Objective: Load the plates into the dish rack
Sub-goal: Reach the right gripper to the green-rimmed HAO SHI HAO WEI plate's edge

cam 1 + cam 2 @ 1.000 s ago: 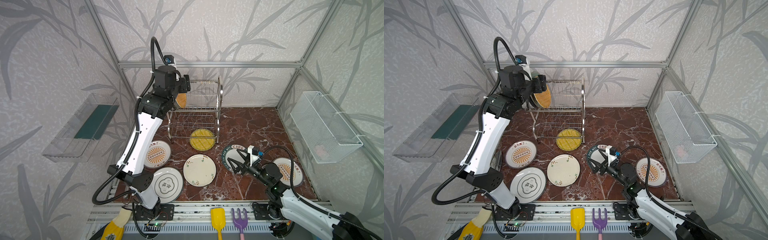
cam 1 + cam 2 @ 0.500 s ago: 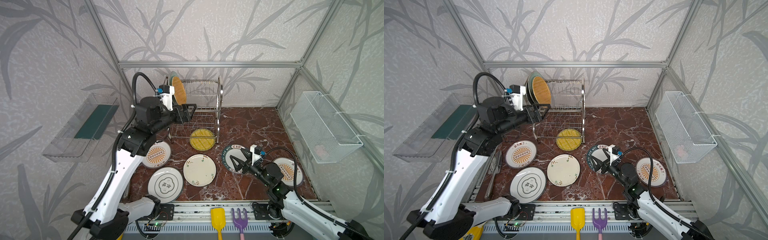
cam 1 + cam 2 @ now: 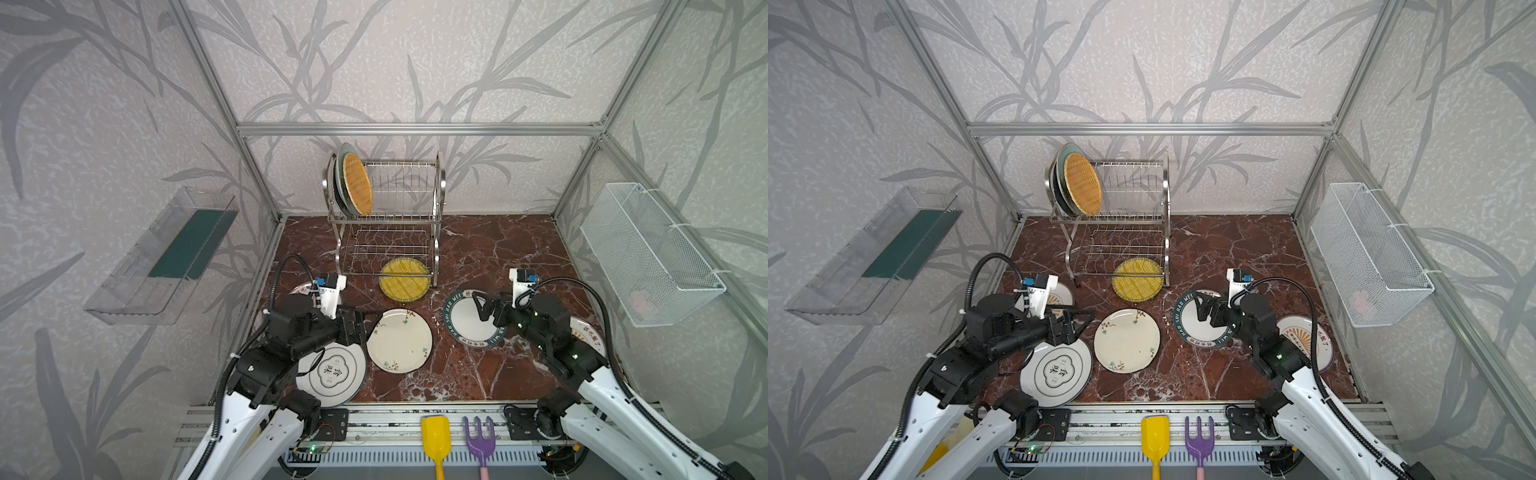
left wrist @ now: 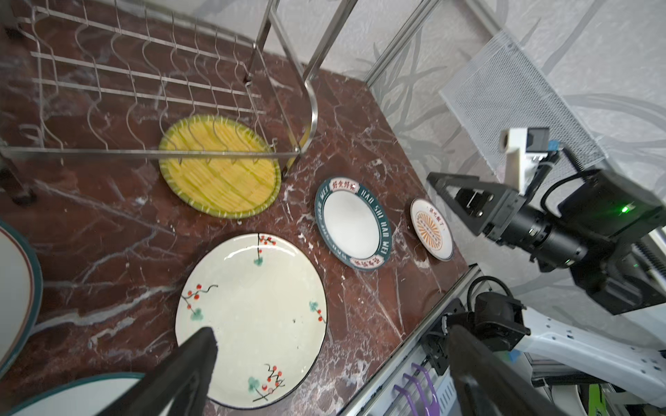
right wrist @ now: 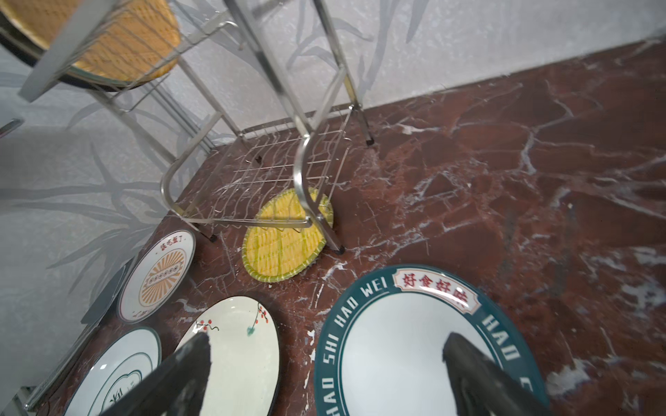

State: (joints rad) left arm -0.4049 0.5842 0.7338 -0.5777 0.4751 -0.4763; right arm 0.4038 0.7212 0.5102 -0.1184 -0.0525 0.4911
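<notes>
The steel dish rack (image 3: 436, 195) stands at the back; an orange woven plate (image 3: 358, 183) leans upright at its upper tier's left end, with darker plates behind it. Flat on the marble lie a yellow striped plate (image 3: 405, 278), half under the rack, a cream floral plate (image 3: 400, 345), a teal-rimmed plate (image 3: 469, 328), a Chinese-character plate (image 3: 332, 370) and a sunburst plate (image 3: 588, 334). Another sunburst plate (image 5: 158, 273) lies by the left arm. My left gripper (image 3: 360, 325) hovers open and empty beside the floral plate (image 4: 252, 317). My right gripper (image 3: 480, 307) hangs open and empty over the teal-rimmed plate (image 5: 393, 345).
A clear plastic tray (image 3: 166, 257) hangs on the left wall and a white wire-mesh basket (image 3: 648, 253) on the right wall. A yellow spade (image 3: 435, 436) and a purple fork (image 3: 480, 436) sit at the front rail. Aluminium posts frame the cell.
My left arm has let go of the orange woven plate in the rack's upper tier and dropped low over the front left plates, its jaws spreading wider. The right arm has shifted a little and turned its gripper.
</notes>
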